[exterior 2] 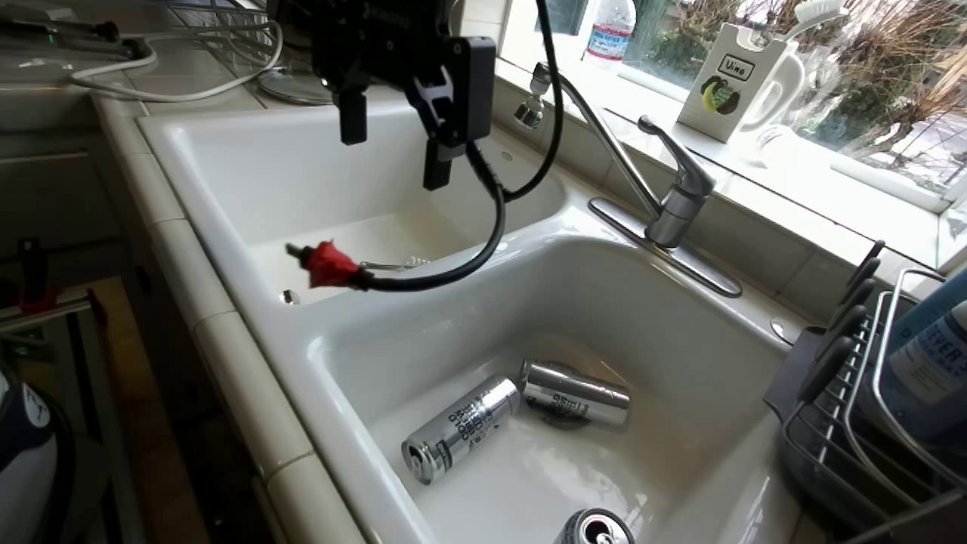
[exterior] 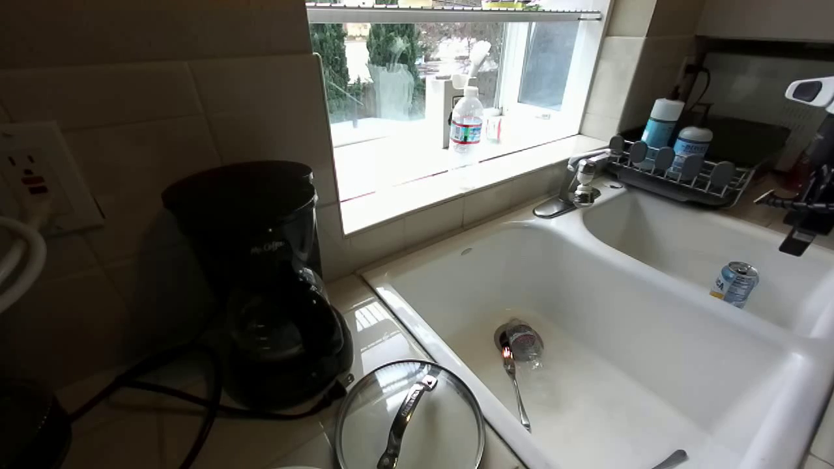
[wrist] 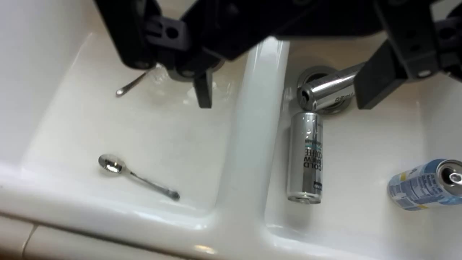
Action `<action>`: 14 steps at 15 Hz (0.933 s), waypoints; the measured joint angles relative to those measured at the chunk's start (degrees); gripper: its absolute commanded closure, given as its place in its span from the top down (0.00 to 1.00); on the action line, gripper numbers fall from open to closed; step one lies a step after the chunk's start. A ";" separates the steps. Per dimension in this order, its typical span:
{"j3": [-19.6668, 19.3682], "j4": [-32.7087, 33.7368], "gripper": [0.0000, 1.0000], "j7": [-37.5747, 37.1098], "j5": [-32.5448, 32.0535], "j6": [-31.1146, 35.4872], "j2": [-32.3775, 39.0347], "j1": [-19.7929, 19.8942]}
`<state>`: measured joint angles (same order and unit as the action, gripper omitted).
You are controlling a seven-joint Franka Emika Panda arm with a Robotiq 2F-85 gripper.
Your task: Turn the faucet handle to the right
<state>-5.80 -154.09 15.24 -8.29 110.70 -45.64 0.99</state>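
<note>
The faucet handle (exterior 2: 675,149) is a chrome lever on top of the chrome faucet (exterior 2: 672,215) behind the sink divider. It slants up toward the spout side. The long spout (exterior 2: 608,140) reaches over the far basin. The faucet also shows small in an exterior view (exterior: 580,185), where the lever is hard to make out. My gripper (exterior 2: 395,143) is open and empty above the sink, apart from the faucet and on the room side of it. In the wrist view the gripper (wrist: 287,97) has its fingers wide apart over the divider. The faucet handle is out of the wrist view.
A black cable with a red taped end (exterior 2: 332,264) hangs below the arm. Silver cans (wrist: 305,159) and a blue can (wrist: 420,186) lie or stand in one basin. A spoon (wrist: 112,164) lies in the other. A dish rack (exterior 2: 846,378) stands beside the sink. A jug (exterior 2: 729,87) is on the sill.
</note>
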 measured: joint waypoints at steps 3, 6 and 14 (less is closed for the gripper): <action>0.11 5.44 1.00 -5.61 1.53 5.11 2.72 0.00; 0.80 13.68 1.00 -11.69 2.14 7.77 7.18 0.39; -0.20 31.01 0.63 -23.90 9.89 10.21 24.92 3.77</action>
<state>-6.00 -123.07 -8.66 1.59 120.91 -20.72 4.76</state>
